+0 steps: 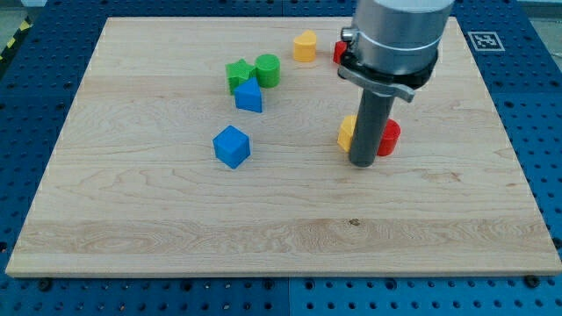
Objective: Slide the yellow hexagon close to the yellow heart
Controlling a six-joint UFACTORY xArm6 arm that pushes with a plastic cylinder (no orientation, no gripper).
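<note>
So the rod blocks a fair bit here: a yellow block [347, 132] right of centre is half hidden behind it, so I can't really make out its shape, and a red block [390, 137] peeks out on the rod's other side, shape also unclear. Another red block [337, 51] near the top edge is mostly covered by the arm's grey housing. No fingers on this rig, just my tip [363, 163], resting on the wooden counter [132, 237] right in front of those two, holding nothing. A second yellow block [305, 46] sits at top centre, well apart. Upper left of centre: green star-ish block [237, 74], green cylinder [268, 69], blue block [249, 96] bunched together, blue cube [232, 146] below.
</note>
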